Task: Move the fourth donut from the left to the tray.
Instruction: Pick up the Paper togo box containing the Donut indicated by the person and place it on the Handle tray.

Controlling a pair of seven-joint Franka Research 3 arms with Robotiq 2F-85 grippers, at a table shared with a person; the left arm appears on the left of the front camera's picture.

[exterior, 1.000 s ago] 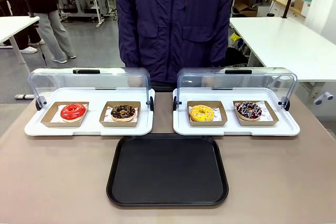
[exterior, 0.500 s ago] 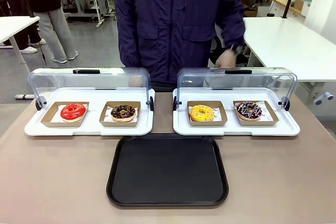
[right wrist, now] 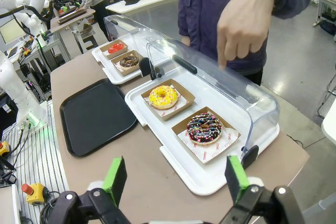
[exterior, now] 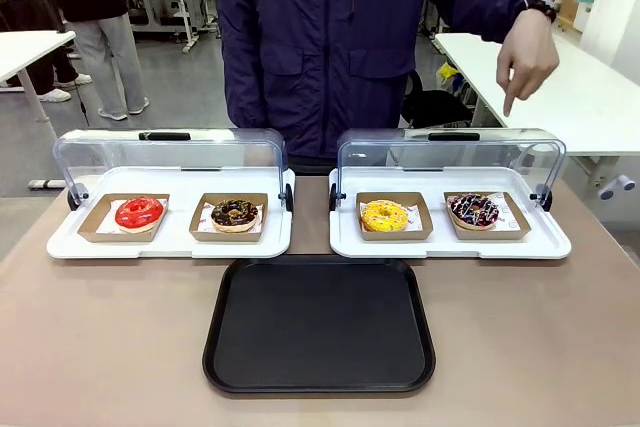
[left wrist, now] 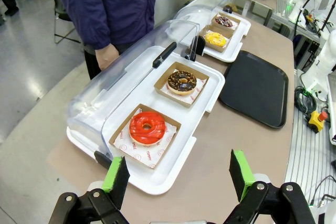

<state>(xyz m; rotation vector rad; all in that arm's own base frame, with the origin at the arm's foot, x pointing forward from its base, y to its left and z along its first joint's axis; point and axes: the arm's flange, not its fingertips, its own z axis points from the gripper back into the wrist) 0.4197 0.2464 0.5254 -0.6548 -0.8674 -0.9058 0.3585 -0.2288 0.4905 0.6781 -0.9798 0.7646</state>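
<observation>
While a hand (exterior: 527,55) points downward at the far side, the sprinkled donut (exterior: 474,210) sits in its holder (exterior: 514,229) far right, beyond the tray (exterior: 320,325); the left end effector (left wrist: 178,173) and right end effector (right wrist: 176,178) stand released.

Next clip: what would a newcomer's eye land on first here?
A person's hand points down above the right clear lid, behind the sprinkled chocolate donut. The red donut glows at the row's far left. A black tray lies in front, mid-table.

Dark chocolate-glazed ring donut (right wrist: 205,128), white drizzle, pink-purple sprinkles, in brown cardboard holder (right wrist: 232,132); flat black plastic tray (right wrist: 97,116); yellow-glazed ring donut (right wrist: 163,96).
</observation>
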